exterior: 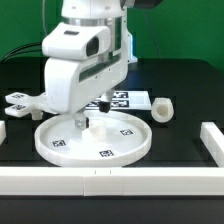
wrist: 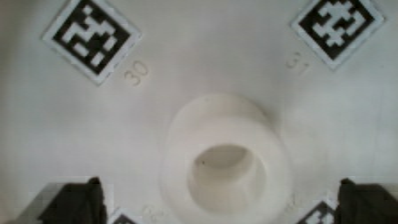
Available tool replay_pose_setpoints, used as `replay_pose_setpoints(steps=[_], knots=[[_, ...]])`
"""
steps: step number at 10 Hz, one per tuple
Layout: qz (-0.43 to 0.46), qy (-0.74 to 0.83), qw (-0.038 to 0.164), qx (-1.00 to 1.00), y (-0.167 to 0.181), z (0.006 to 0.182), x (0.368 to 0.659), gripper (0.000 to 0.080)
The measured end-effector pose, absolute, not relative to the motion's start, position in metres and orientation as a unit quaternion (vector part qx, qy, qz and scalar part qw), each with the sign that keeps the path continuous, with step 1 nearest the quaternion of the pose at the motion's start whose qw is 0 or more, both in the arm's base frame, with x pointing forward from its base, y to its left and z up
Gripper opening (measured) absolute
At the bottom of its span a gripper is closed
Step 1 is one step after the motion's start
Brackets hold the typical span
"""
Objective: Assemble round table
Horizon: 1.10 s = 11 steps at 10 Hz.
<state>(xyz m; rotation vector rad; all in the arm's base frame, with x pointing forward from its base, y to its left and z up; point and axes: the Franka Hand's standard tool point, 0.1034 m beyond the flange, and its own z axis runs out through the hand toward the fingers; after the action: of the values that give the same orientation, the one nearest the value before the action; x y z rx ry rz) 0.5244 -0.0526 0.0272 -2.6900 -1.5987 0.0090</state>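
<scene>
The large rimmed round disc (exterior: 92,140) lies flat on the black table, tags on its face. My gripper (exterior: 80,119) hangs straight down over the disc, fingertips just above its face beside the central hub (exterior: 92,125). In the wrist view the hub (wrist: 226,155) stands between my two black fingertips (wrist: 75,200), which are spread wide apart with nothing between them but the hub; the gripper (wrist: 210,205) is open. The short cylindrical post (exterior: 161,108) lies on the table to the exterior view's right. The cross-shaped foot (exterior: 22,103) lies at the exterior view's left.
The marker board (exterior: 122,99) lies flat behind the disc. White border rails run along the front (exterior: 110,179) and the exterior view's right side (exterior: 212,139). A green wall is behind.
</scene>
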Motion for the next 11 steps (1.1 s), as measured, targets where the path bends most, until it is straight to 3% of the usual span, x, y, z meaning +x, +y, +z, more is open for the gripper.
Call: replay_pose_setpoints(steps=[3,6,7,8,11], knots=[[0.007,-0.51,0.012,-0.86,-0.052,0.012,0.523,0.0649],[0.008,-0.51,0.012,-0.86,-0.051,0.01,0.524,0.0625],[0.008,-0.51,0.012,-0.86,-0.051,0.01,0.524,0.0442],[0.008,-0.51,0.012,-0.86,-0.051,0.01,0.524,0.0406],[0.008,-0.51,0.012,-0.86,-0.051,0.01,0.524,0.0406]])
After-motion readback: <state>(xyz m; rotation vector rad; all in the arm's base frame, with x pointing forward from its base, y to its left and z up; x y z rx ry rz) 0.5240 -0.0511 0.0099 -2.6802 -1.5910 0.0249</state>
